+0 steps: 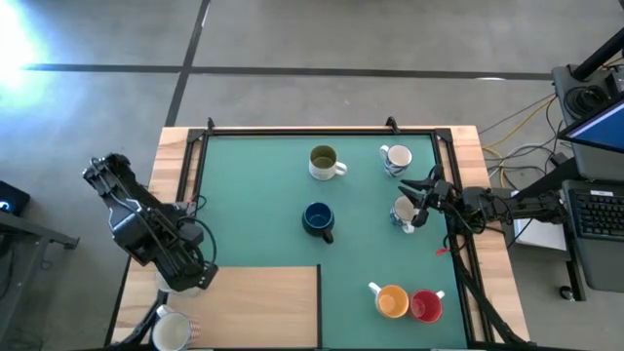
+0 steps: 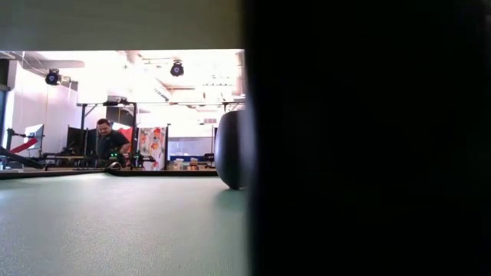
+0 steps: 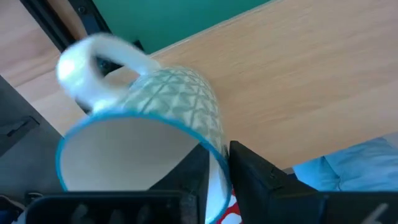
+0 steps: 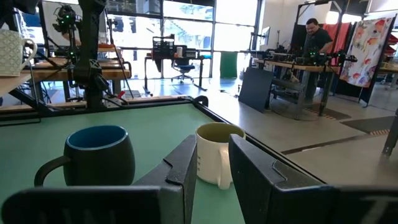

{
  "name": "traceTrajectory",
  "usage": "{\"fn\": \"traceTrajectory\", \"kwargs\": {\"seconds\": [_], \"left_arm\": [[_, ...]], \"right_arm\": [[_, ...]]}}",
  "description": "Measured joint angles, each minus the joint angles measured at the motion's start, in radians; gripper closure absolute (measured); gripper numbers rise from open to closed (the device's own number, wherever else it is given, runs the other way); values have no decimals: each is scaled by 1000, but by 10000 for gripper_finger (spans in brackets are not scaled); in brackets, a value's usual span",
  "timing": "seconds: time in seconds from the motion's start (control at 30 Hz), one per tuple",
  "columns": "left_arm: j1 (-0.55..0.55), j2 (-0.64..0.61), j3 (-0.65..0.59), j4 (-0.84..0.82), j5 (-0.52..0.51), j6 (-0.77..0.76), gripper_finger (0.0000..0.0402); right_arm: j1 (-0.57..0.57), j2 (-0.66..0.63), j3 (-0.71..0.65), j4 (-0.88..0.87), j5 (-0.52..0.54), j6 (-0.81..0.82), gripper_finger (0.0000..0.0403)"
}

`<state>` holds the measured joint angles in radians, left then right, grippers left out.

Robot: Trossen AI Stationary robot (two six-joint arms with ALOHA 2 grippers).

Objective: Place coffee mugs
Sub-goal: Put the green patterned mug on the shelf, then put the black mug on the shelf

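Observation:
My left gripper (image 1: 192,278) stands over the pale wood panel at the table's near left and is shut on a white mug with a teal rim and a triangle pattern (image 3: 168,99). Another white mug (image 1: 171,331) sits nearer the table's edge. On the green mat stand the olive-green mug (image 1: 325,163), a white mug (image 1: 395,159), the dark blue mug (image 1: 318,219), the orange mug (image 1: 392,300) and the red mug (image 1: 426,305). My right gripper (image 1: 419,202) is beside a white mug (image 1: 402,213) at the mat's right. It is open by a narrow gap (image 4: 212,165) with nothing between the fingers. My left gripper pinches the patterned mug's wall at the rim (image 3: 214,140), on the side away from the handle (image 3: 93,68). One finger (image 3: 189,177) is inside the mug and one finger (image 3: 258,180) outside. The fingers come from above, pointing down. The mug stays upright; whether its base rests on the wood I cannot tell.
A black frame (image 1: 322,131) edges the green mat. The wood panel (image 1: 263,302) covers the table's near left. In the low view a dark shape close to the camera (image 2: 368,138) blocks the right half, and a dark mug (image 2: 230,149) stands beyond. A person stands at a bench in the room behind.

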<state>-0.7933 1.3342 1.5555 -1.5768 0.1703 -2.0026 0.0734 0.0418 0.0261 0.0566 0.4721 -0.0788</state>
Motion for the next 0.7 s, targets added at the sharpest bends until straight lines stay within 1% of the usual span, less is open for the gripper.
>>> {"fn": "traceTrajectory", "kwargs": {"seconds": [0.2, 0.33, 0.7], "left_arm": [[0, 0, 0, 30, 3, -1, 335], [0, 0, 0, 72, 32, -1, 334], [0, 0, 1, 144, 68, -8, 333]], "right_arm": [[0, 0, 0, 0, 0, 0, 321], [0, 0, 0, 0, 0, 0, 321], [0, 0, 0, 0, 0, 0, 321]]}}
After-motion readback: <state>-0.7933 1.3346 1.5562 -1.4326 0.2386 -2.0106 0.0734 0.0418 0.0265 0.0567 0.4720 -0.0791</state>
